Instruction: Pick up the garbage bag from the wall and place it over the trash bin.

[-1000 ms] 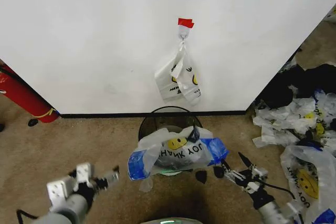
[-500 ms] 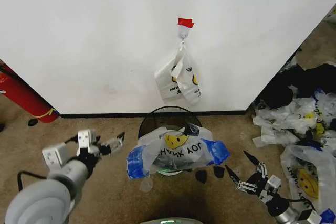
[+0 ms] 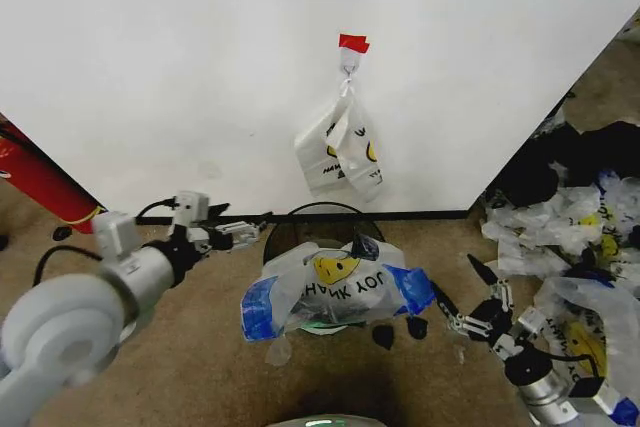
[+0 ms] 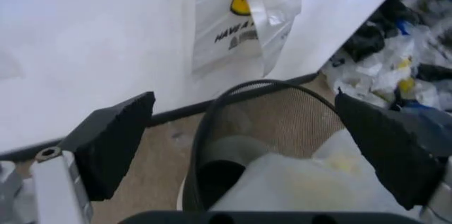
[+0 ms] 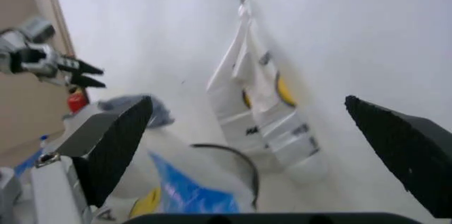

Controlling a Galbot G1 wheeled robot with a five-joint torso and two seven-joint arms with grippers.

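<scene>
I see the garbage bag, see-through with blue handles and a yellow smiley, draped crumpled over the round dark trash bin at the foot of the white wall.

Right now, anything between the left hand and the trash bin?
Head view: only bare carpet between the open left hand and the trash bin, whose top the garbage bag covers.
</scene>
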